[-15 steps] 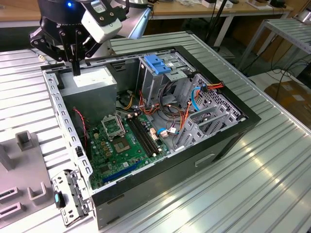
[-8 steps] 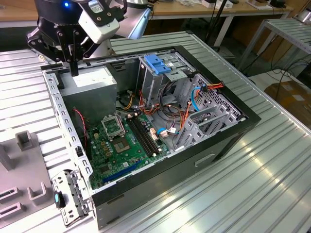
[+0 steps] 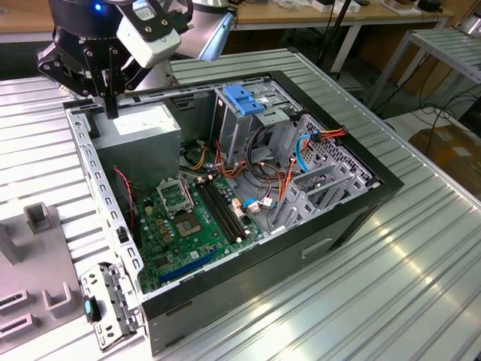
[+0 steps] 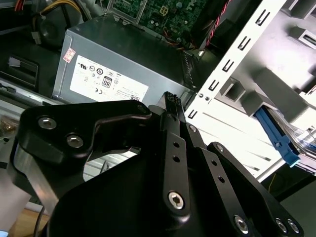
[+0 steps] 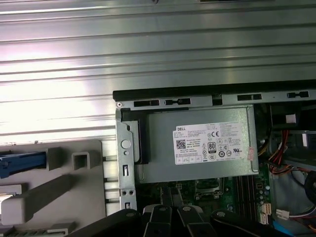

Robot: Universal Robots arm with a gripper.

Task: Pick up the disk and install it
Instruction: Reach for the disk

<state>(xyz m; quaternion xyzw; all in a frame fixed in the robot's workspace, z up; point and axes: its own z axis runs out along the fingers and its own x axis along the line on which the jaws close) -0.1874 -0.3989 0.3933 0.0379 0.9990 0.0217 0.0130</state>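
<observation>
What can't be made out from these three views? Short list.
- Disk on the grey stand: the frame edge cuts it off in the first wrist view. The stand's blocks cover its dark body in the second wrist view.
- Drive cage, exterior view: the blue latch and walls hide the slot inside.
- Small blue-black part at the near corner of the case, exterior view: too small to identify.
</observation>
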